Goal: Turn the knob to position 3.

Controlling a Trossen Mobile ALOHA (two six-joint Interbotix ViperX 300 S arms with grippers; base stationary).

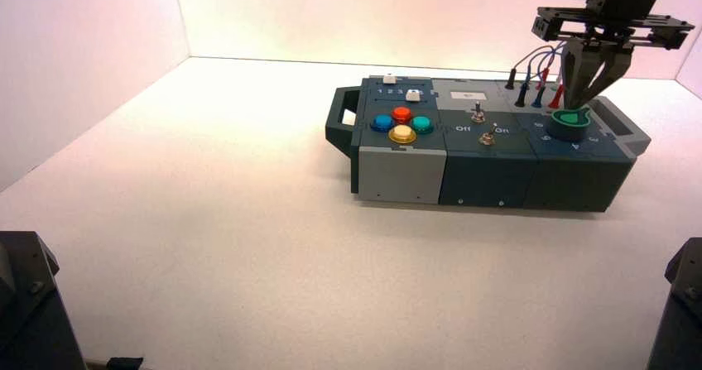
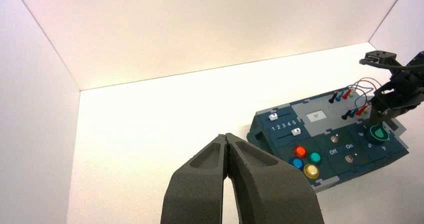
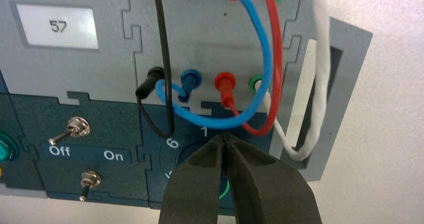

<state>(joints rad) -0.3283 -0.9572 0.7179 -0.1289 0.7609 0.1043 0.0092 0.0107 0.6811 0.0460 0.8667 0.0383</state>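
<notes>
The green, teardrop-shaped rotary knob [image 2: 378, 133] sits on a dark round base near the right-hand end of the dark blue and grey box [image 1: 401, 176], on the side toward the robot. Its broad green face shows within a green rim; the black right gripper [image 3: 225, 135] hides part of it, and I cannot tell which number its pointed end marks. That gripper points down over the knob, fingers brought together, probably so the closed tips can push the pointed end round to 3 rather than pinch it; whether they touch is unclear. Just beyond, looping black, blue, red and white wires [image 3: 320, 83] join coloured plugs [image 3: 226, 86], so a sweep could snag them. The black left gripper [image 2: 226, 136] is idle, fingers closed, well apart from the box, since one arm seems enough.
</notes>
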